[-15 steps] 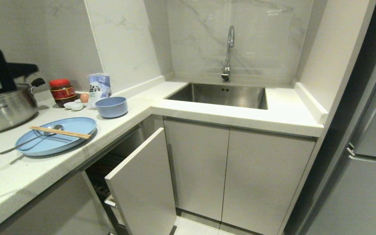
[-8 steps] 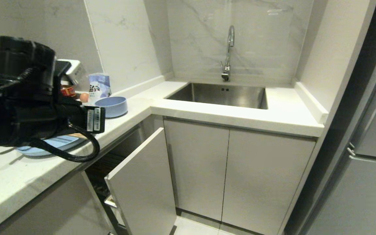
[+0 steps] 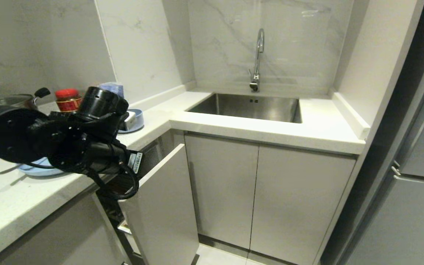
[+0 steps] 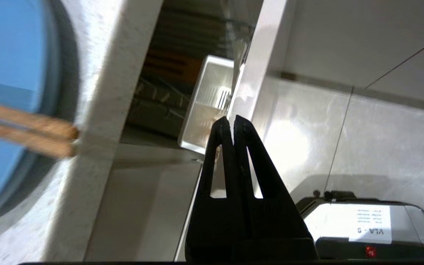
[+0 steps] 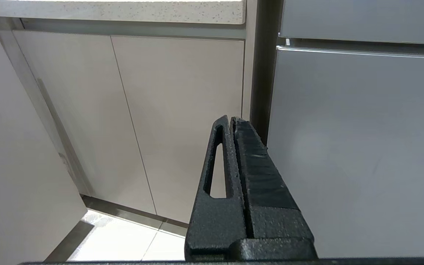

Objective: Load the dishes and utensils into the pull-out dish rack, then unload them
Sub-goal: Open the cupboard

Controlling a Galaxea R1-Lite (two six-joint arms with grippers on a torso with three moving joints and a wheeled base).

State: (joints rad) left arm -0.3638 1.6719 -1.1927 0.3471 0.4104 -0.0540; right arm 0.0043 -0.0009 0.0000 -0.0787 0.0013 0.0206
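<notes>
above the pull-out dish rack [image 3: 160, 198], beside the countertop's light-blue plate [image 4: 2, 95] and chopsticks [image 4: 24, 130], our left gripper [image 4: 232, 119] hangs with fingers pressed together, like our right gripper [image 5: 231, 119].

We recorded a light-blue plate [image 4: 2, 92], tan wooden chopsticks [image 4: 24, 129], a white utensil caddy [image 4: 206, 106], a speckled white countertop [image 3: 31, 198], a red-lidded jar [image 3: 67, 98], a steel-grey sink [image 3: 248, 106], and a grey-veined marble wall [image 3: 289, 44].

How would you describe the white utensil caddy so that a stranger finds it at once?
Start at the countertop edge beside the blue plate. Below it the pull-out dish rack stands partly open. The utensil caddy is the white plastic box just behind the pale cabinet front, the only bright thing among dark wires.
</notes>
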